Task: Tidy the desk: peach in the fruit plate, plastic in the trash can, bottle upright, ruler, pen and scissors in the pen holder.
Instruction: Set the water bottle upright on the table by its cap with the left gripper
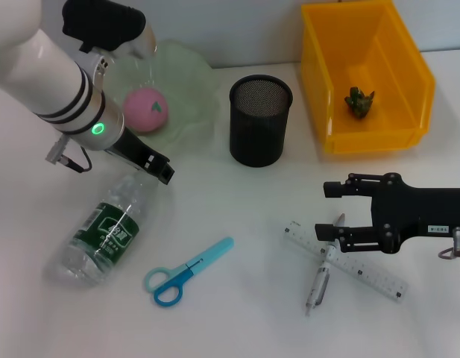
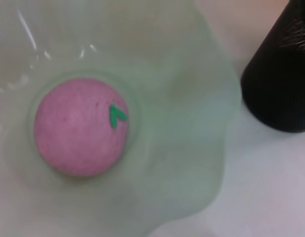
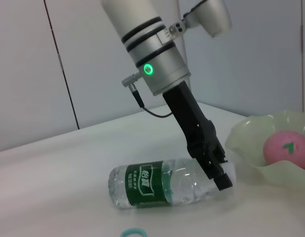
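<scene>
Left gripper [image 1: 164, 171] down at the bottle's cap end; right gripper [image 1: 328, 209] hovering over the ruler and pen.

The bottle [image 1: 103, 231] lies on its side on the table [image 1: 244, 313], cap toward the plate [image 1: 188, 89], and the left gripper's tip sits right at that cap; I cannot tell how its jaws stand. The peach [image 1: 146, 109] rests in the middle of the plate. The right gripper's 2 fingers are spread apart, holding nothing, just above the ruler [image 1: 364, 267], which the pen [image 1: 319, 283] crosses. The scissors [image 1: 186, 271] lie flat between bottle and pen. The holder [image 1: 260, 119] stands upright beside the plate, and the bin [image 1: 408, 127] holds 1 green scrap [image 1: 359, 101].
</scene>
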You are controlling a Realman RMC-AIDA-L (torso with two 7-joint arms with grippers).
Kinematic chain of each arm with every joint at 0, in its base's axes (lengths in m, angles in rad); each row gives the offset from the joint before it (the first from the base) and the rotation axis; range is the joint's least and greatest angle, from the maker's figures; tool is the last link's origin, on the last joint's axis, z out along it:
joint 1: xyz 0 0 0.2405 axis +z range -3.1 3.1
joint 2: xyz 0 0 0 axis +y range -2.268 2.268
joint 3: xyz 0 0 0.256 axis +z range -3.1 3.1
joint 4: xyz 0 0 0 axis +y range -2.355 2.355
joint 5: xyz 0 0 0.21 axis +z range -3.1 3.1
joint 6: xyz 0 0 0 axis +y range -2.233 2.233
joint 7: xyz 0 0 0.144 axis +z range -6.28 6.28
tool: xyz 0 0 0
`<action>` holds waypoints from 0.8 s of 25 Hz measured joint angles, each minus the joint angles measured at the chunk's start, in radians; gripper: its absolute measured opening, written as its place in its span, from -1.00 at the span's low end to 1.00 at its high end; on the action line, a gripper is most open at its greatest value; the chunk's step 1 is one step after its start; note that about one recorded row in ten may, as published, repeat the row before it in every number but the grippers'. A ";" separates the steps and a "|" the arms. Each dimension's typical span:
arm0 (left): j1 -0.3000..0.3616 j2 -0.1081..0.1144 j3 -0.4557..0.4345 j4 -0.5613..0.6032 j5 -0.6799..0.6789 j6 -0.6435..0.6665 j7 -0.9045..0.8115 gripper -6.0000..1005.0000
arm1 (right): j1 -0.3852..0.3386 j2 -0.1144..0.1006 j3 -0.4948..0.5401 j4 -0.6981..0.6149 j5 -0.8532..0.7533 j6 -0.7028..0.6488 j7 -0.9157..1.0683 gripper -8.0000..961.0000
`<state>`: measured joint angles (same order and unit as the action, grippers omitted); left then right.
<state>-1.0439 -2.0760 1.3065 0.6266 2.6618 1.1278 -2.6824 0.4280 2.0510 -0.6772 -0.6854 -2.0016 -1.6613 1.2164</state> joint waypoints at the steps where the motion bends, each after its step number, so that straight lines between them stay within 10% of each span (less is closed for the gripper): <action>1: 0.000 0.000 0.000 0.000 0.000 0.000 0.000 -0.12 | 0.000 0.000 0.000 0.000 0.000 0.000 0.000 0.59; 20: 0.035 0.007 -0.034 0.224 -0.016 0.221 0.007 -0.12 | 0.005 0.000 0.001 0.001 0.002 0.011 0.000 0.59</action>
<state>-1.0085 -2.0688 1.2729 0.8506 2.6462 1.3485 -2.6749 0.4326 2.0509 -0.6764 -0.6841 -2.0001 -1.6503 1.2165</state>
